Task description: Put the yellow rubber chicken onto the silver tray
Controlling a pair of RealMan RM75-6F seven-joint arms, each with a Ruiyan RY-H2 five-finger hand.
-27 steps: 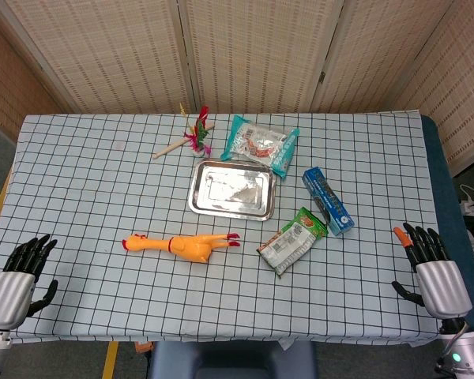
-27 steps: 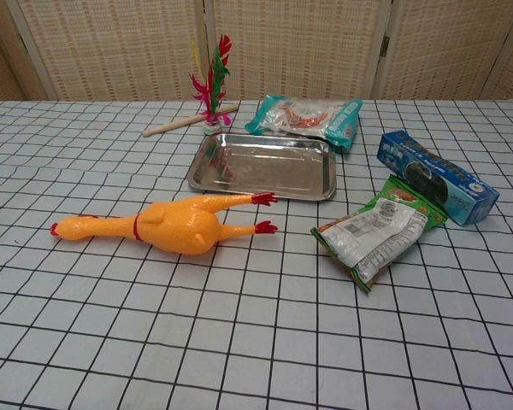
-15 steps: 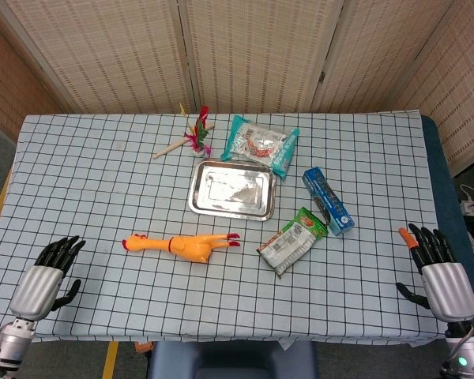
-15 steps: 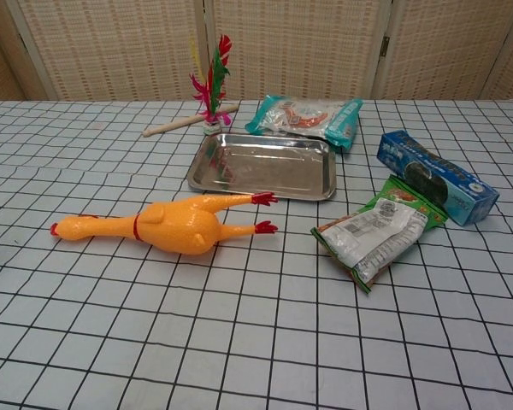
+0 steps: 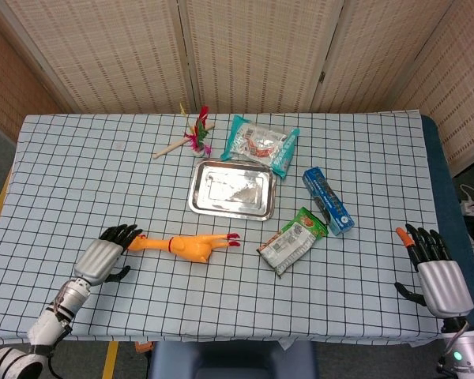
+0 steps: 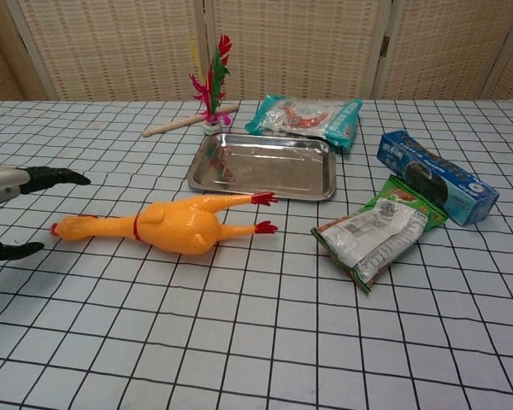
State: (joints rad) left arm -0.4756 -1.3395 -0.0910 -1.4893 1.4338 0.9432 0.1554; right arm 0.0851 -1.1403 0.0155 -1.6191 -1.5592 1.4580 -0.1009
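The yellow rubber chicken (image 5: 186, 245) (image 6: 167, 225) lies on its side on the checked cloth, head to the left, red feet to the right. The silver tray (image 5: 232, 189) (image 6: 265, 165) sits empty just behind its feet. My left hand (image 5: 104, 257) (image 6: 8, 196) hovers open just left of the chicken's head, fingers spread toward it, not touching. My right hand (image 5: 434, 272) stays open at the table's front right edge, far from both; the chest view does not show it.
Behind the tray lie a feather toy with a wooden stick (image 5: 191, 136) and a teal snack bag (image 5: 261, 144). Right of the tray are a blue box (image 5: 327, 200) and a green packet (image 5: 293, 240).
My left hand has moved from the front left corner rightward and inward to the chicken's head. The right hand has barely shifted. The chicken and tray have not moved.
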